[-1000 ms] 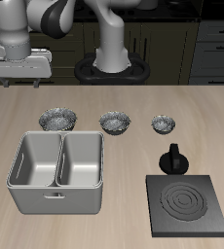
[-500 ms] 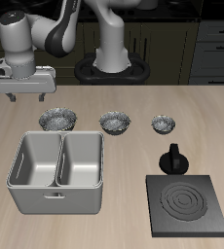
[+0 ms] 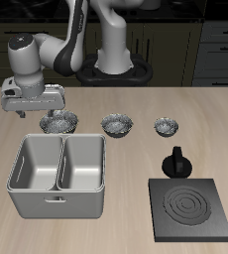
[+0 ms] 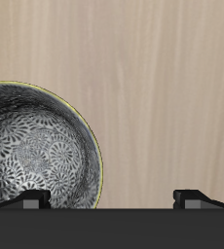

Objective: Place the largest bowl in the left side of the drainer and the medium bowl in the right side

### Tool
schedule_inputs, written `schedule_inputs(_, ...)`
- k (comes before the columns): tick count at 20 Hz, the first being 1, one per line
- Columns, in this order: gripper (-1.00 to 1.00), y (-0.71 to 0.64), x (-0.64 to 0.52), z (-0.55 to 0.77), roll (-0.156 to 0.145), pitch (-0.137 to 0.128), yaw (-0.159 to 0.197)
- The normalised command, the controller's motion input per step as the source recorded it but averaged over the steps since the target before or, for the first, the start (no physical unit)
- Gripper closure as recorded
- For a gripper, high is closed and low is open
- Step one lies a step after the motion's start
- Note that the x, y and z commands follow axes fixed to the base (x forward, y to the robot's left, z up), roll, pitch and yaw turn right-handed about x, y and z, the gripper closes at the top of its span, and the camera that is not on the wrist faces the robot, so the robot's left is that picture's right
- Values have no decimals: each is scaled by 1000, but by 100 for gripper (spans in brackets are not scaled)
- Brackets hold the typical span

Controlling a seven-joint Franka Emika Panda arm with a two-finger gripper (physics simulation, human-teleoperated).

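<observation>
Hovering low over the table's back strip, gripper [image 3: 31, 117] with fingers apart and nothing held between them, both fingertips showing wide-set in the wrist view with the largest bowl's rim and bare wood in the gap. Largest bowl [image 3: 58, 122] sitting upright on the wood just behind the drainer [image 3: 59, 204], first in a row with the medium bowl [image 3: 117, 124] beside it and a smallest bowl [image 3: 165, 126] beyond. From the gripper, largest bowl lying at about three o'clock in the exterior view, close by and partly under the gripper; in the wrist view the bowl [image 4: 31, 148] filling one side, its rim reaching past one fingertip [image 4: 32, 199] while the other hangs over plain table. Round, so no long axis to match; judged to matter only that one finger drops inside the rim and the other outside. No sideways shift toward the bowl looks needed before closing. Drainer's two compartments both bare, lying at roughly five o'clock from the gripper, so neither placement done yet. Black burner plate [image 3: 191, 209] and a small dark knob-like thing [image 3: 176, 164] close together, nearer the front edge.

Against half a second ago: lower and nearer the bowl, arm folded further forward; bowls and drainer unmoved.
</observation>
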Motion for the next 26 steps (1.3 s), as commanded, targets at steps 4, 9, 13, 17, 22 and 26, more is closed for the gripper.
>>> schedule_inputs(4, -100, 92, -35, -259, 22, 38, -5)
schedule_inputs(9, -100, 38, 53, -354, 10, 86, -13)
schedule_inputs(13, 100, 132, -51, -75, 49, -2, 16)
schedule_inputs(17, 100, 43, -29, 51, 15, 3, -6)
schedule_inputs(22, 100, -12, -58, 275, 2, -34, 23)
schedule_inputs(26, 100, -111, 5, 489, -51, -42, 23)
